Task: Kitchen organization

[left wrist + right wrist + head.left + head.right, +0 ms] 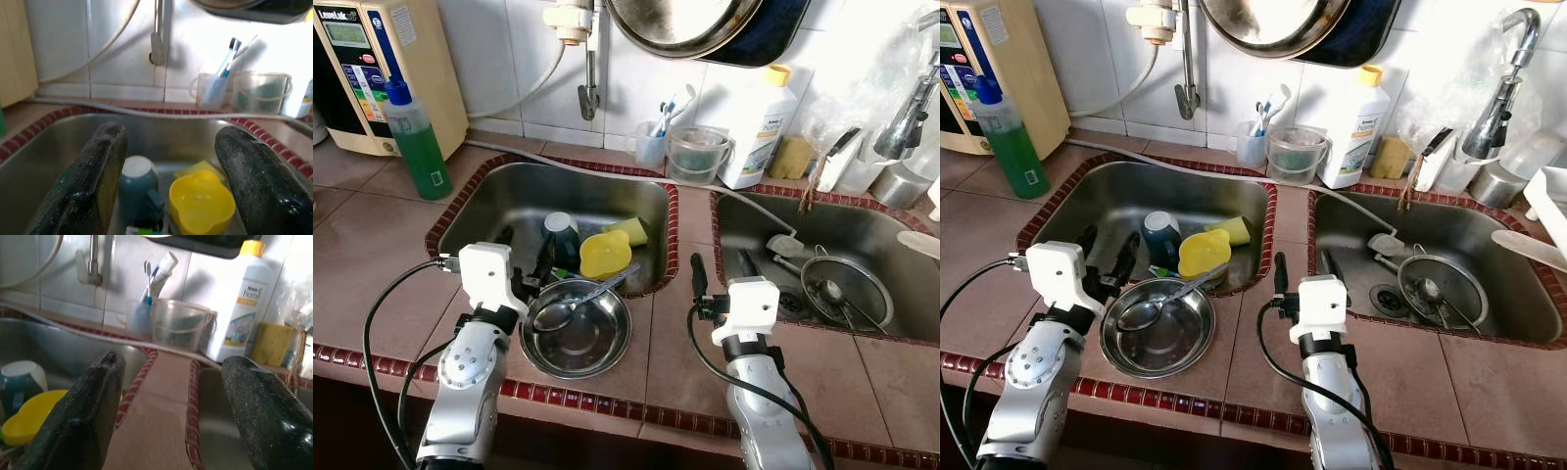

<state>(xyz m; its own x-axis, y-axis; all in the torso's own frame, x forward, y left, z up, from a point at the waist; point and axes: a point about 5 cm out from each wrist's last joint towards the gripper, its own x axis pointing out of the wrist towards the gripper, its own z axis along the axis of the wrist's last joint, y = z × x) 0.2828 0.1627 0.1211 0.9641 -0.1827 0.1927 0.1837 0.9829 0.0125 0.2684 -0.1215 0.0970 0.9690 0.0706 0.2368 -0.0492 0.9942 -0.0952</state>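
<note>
A steel bowl (592,343) with a spoon (570,305) in it sits on the tiled counter at the front edge of the left sink (509,196). Inside that sink lie a yellow bowl (604,253), a teal mug (560,233) and a yellow sponge (628,229). My left gripper (524,257) hovers open over the sink's front left rim, just left of the steel bowl, holding nothing; the left wrist view looks between its fingers (93,181) at the mug (139,181) and yellow bowl (200,205). My right gripper (722,269) stands open and empty over the tiled strip between the two sinks.
The right sink (881,235) holds a round strainer (847,289) and utensils. Along the back stand a green bottle (416,137), a water filter unit (372,69), a toothbrush cup (651,142), a clear tub (697,154) and a white detergent bottle (759,127). A pan (695,24) hangs overhead.
</note>
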